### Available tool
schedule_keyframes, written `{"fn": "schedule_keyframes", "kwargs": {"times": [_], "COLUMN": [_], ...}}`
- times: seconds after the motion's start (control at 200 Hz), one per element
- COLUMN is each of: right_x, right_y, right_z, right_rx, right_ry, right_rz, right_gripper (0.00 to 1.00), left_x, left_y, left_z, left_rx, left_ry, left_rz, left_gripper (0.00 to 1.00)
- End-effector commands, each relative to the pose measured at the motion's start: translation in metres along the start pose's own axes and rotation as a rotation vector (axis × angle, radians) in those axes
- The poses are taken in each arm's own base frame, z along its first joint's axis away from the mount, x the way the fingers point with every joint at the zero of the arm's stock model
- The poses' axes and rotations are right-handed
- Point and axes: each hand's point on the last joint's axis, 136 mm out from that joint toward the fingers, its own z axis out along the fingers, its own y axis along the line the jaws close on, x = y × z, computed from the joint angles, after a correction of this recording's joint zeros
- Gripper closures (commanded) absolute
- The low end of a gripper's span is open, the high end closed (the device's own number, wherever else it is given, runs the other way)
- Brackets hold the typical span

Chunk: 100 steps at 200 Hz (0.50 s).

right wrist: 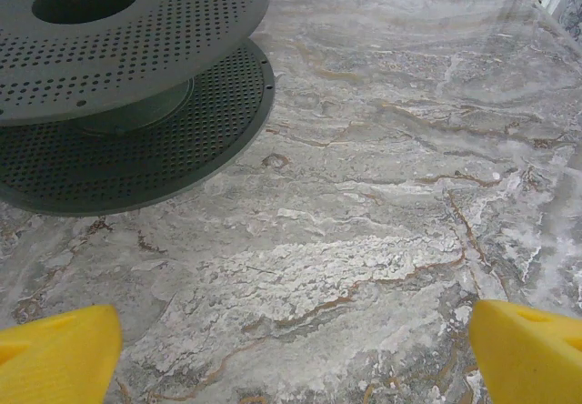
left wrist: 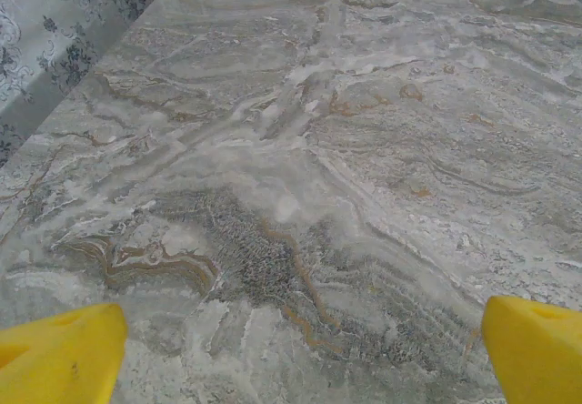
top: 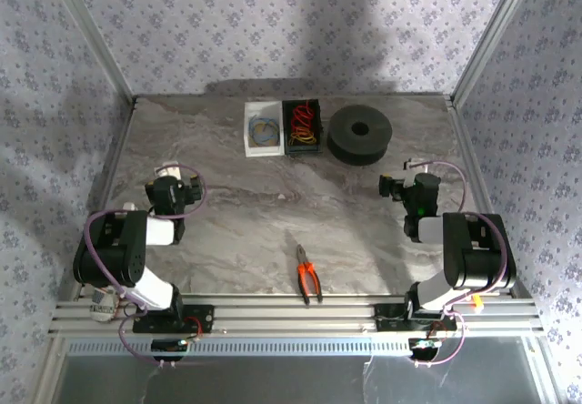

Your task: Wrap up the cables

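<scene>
The cables (top: 303,124), a tangle of thin red, orange and yellow wires, lie in a black tray (top: 301,146) at the back of the marble table. My left gripper (top: 166,173) hovers over the left side of the table, far from them, open with nothing between its yellow fingertips (left wrist: 64,354). On the right side my right gripper (top: 393,186) is open too, empty, its yellow fingertips (right wrist: 527,349) wide apart above bare marble. A black perforated spool (right wrist: 118,49) sits just ahead and left of it.
A white tray (top: 262,146) with a small blue-and-yellow wire coil (top: 265,130) stands left of the black tray. The black spool (top: 360,133) is to its right. Orange-handled pliers (top: 307,274) lie near the front edge. Patterned walls close in both sides and the back.
</scene>
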Motion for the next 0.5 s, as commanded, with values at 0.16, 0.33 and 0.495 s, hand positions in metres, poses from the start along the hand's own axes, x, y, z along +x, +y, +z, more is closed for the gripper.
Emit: {"fn": "schedule_keyframes", "kwargs": {"times": [0.16, 0.33, 0.495], "right_x": [-0.0056, -0.0051, -0.0051], "right_y": [0.0016, 0.0016, 0.0015], "right_z": [0.003, 0.0034, 0.0034], "right_rx": [-0.009, -0.009, -0.009], "right_ry": [-0.007, -0.004, -0.004], "right_rz": [-0.012, -0.012, -0.012], "right_gripper": [0.0, 0.0, 0.0], "left_x": [-0.0228, -0.0229, -0.0229], "left_y": [-0.001, -0.0006, -0.0011], "left_z": [0.0006, 0.0007, 0.0009], "left_rx": [0.009, 0.009, 0.01], "left_ry": [-0.067, -0.067, -0.066], "left_rz": [-0.017, -0.019, -0.019], "left_gripper": [0.0, 0.0, 0.0]}}
